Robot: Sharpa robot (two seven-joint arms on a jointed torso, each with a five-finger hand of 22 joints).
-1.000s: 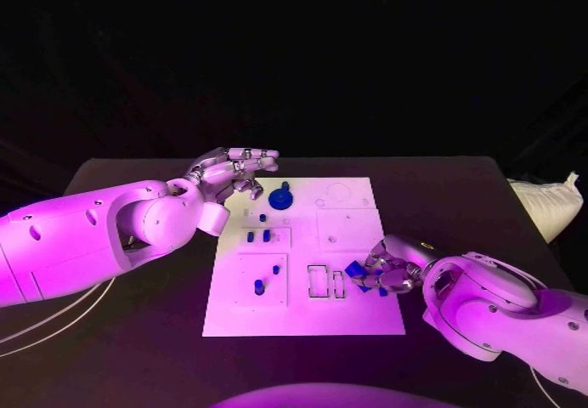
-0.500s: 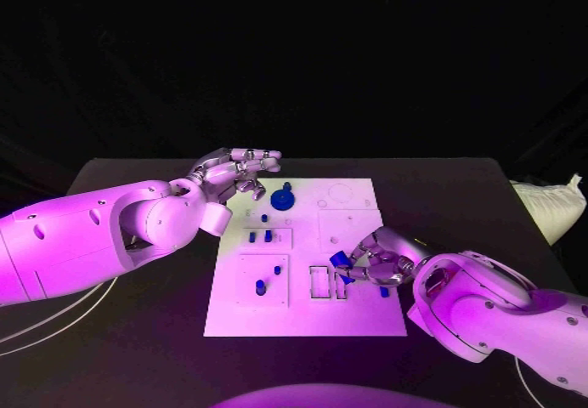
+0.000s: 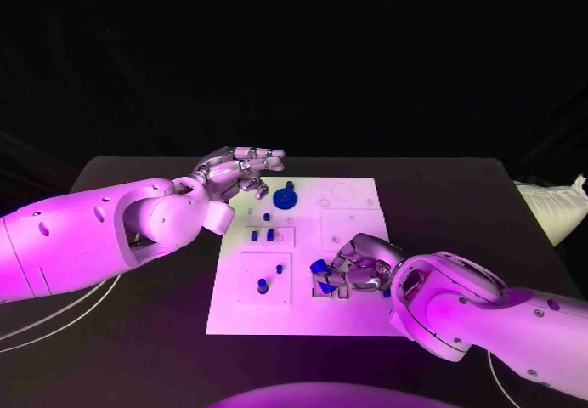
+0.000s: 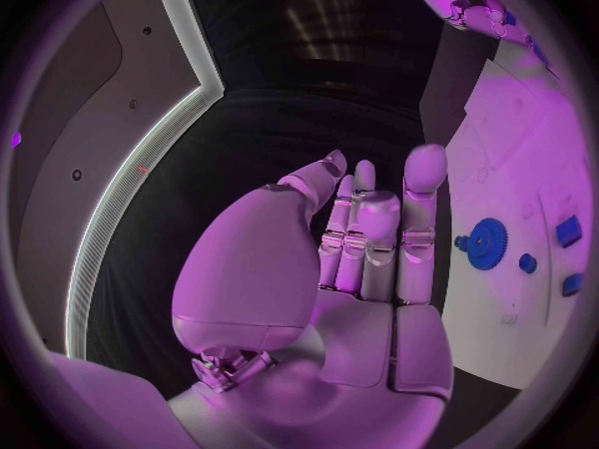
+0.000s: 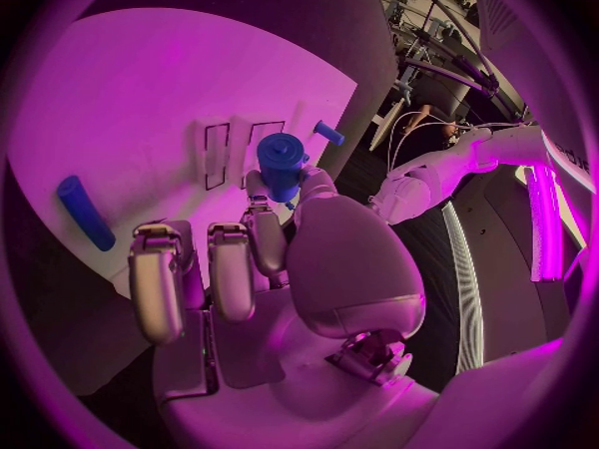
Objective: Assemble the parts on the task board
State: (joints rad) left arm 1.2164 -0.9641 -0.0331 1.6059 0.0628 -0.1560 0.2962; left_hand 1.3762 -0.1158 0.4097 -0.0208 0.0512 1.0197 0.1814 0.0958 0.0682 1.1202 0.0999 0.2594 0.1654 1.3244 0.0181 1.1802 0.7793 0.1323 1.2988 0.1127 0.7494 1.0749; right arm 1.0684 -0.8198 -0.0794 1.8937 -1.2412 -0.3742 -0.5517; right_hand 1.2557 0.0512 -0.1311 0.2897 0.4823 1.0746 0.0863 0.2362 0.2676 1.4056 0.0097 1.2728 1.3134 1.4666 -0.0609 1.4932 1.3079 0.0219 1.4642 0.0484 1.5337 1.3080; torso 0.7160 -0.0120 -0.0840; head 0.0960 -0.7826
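Note:
The white task board [image 3: 349, 223] lies mid-table. My right hand [image 3: 358, 272] hovers over its near middle and pinches a blue round-headed part [image 3: 321, 268], also seen as the part [image 5: 283, 160] held between thumb and fingers [image 5: 260, 231] just above two rectangular slots [image 5: 216, 155]. My left hand [image 3: 239, 174] hangs over the board's far left corner, fingers straight, holding nothing; its palm [image 4: 362, 269] faces the board. A blue gear [image 3: 285, 201] sits at the far left of the board, small blue pegs [image 3: 261, 235] stand below it, and two more parts [image 3: 261, 286] lie near the front left.
A long blue piece [image 5: 85, 213] lies on the board near my right hand. A white bag [image 3: 557, 208] sits at the table's right edge. Cables [image 3: 49, 327] trail off the left side.
My right hand has carried the blue part leftward from the board's right edge to over the rectangular slots. The left hand has barely moved.

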